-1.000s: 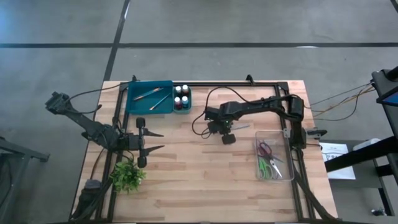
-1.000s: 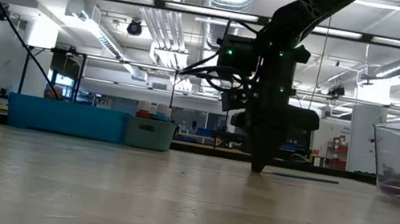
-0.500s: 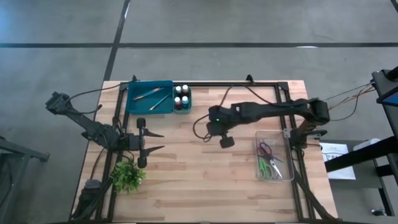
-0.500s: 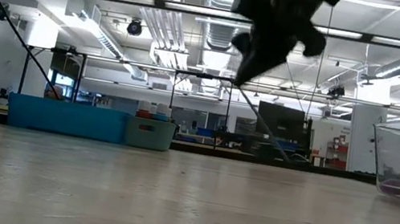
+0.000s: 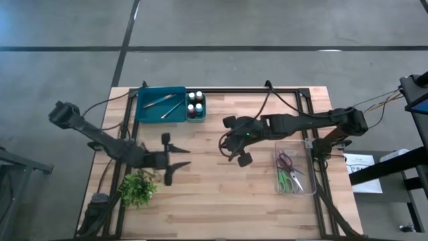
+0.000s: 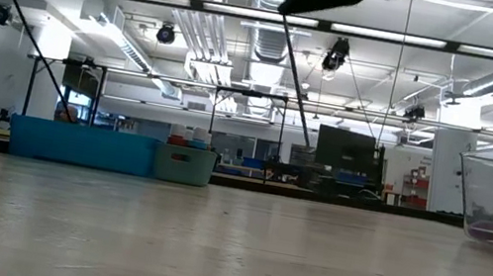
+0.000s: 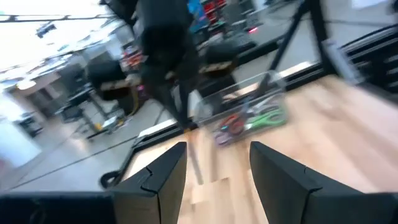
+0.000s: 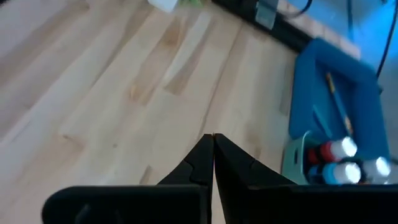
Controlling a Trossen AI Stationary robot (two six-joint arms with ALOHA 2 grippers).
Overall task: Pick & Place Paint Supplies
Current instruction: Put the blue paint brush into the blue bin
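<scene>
Left gripper (image 5: pixel 179 165) above worktop (image 5: pixel 221 194) beside small green plant (image 5: pixel 137 189), fingers spread apart, holding nothing. Blue tray (image 5: pixel 144 114) at worktop's far edge holds two paintbrushes (image 5: pixel 160 101); small paint bottles (image 5: pixel 194 106) in holder just beside tray. Right gripper (image 5: pixel 232 127) raised over worktop middle, fingers pinched together on thin paintbrush (image 6: pixel 294 84) hanging slantwise. Clear bin (image 5: pixel 309 181) at right holds scissors (image 5: pixel 288 179).

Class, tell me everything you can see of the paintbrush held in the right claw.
The paintbrush is a thin, straight, dark stick. Its upper end is pinched in the shut right claw, raised above the middle of the table; the rest hangs down slanted, its lower end in the air, touching nothing else. Its bristles cannot be made out.
</scene>
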